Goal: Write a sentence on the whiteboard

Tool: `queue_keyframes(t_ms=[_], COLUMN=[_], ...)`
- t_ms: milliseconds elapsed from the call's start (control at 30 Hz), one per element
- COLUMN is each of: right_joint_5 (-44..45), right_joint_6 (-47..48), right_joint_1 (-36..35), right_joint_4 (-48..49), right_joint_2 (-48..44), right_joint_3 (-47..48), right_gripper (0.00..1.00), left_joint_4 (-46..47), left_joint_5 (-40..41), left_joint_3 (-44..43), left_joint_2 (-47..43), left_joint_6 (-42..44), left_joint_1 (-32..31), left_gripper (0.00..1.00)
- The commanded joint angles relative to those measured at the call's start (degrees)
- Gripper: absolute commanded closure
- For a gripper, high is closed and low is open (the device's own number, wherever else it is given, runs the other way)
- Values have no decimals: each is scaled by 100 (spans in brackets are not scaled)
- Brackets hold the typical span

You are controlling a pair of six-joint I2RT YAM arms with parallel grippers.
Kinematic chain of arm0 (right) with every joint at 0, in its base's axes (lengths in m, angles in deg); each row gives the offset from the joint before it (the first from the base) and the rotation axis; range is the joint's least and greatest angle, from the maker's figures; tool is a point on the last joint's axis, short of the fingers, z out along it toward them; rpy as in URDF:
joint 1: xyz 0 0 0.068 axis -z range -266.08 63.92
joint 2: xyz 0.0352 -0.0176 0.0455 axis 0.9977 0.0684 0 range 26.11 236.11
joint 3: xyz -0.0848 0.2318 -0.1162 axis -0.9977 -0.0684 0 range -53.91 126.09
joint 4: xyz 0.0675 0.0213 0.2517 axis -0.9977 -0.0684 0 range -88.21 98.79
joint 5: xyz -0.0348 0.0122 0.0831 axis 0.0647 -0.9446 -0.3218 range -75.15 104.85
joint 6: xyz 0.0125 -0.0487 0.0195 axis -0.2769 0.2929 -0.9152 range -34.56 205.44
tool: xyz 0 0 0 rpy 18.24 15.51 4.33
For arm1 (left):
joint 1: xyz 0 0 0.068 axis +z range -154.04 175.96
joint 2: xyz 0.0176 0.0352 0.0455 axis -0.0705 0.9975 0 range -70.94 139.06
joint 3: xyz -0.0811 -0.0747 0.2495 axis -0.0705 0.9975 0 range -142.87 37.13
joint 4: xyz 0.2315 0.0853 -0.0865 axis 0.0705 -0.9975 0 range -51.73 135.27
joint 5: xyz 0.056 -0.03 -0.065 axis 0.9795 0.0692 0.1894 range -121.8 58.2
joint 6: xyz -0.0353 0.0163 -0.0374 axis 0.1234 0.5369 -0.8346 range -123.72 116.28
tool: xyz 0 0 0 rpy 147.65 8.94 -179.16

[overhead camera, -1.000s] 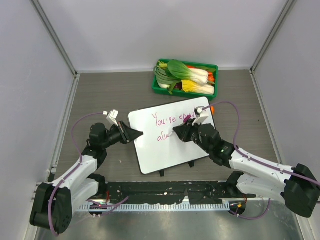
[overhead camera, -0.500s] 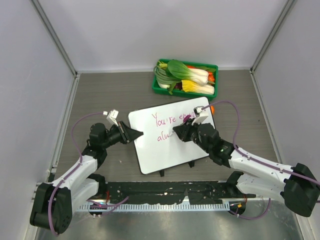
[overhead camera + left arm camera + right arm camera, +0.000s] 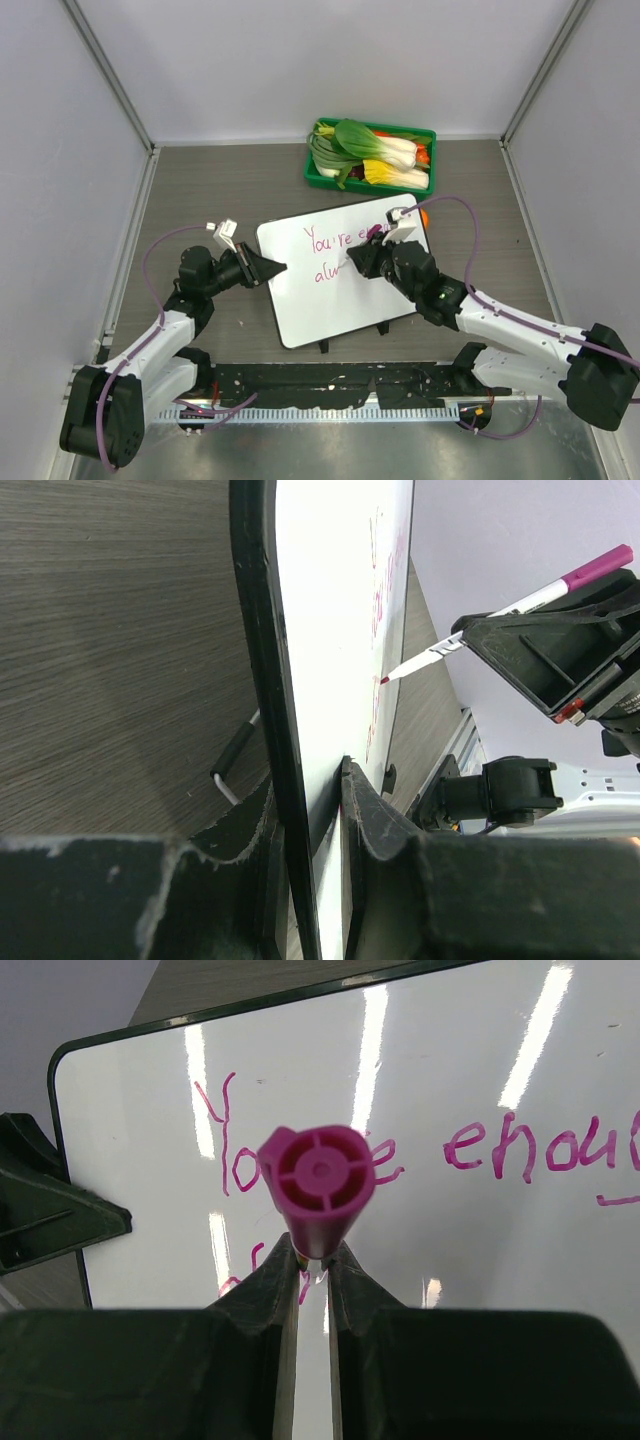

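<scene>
The whiteboard stands tilted on the table between both arms, its white face toward the right wrist camera. The sentence runs across it in pink cursive, with "enou" legible and a second line begun below. My left gripper is shut on the whiteboard's left rim, one finger on each face. My right gripper is shut on a pink-capped marker. The marker points its tip down at the board beside the second line; I cannot tell whether it touches.
A green basket of leafy vegetables stands beyond the board at the back. An orange object peeks out by the board's far right corner. Two black clips stick out of the board's near edge. Grey walls close in both sides.
The right gripper with the marker has crept slightly toward the far right. The writing looks the same, and the left gripper has kept its hold on the rim.
</scene>
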Motion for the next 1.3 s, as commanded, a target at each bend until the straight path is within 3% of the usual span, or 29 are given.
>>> queue_keyframes(t_ms=[0,300,733,1267], right_joint_5=[132,211,360,-123], right_joint_6=[138,85,32,41], right_joint_1=[24,24,51,59], right_joint_4=[-77,-173,-7,20], right_joint_2=[-51,-403,-104,-121], right_joint_3=[216,84,-48,-276], right_gripper=[99,99,99,99], left_joint_4=[-576,-576,-576,-576], left_joint_5=[744,744,735,744], left_joint_3=[52,61,52,61], left_joint_2=[106,115,115,106], left_joint_6=[1100,1100,1100,1100], left_joint_1=[5,5,-4,5], left_gripper=[100,100,100,100])
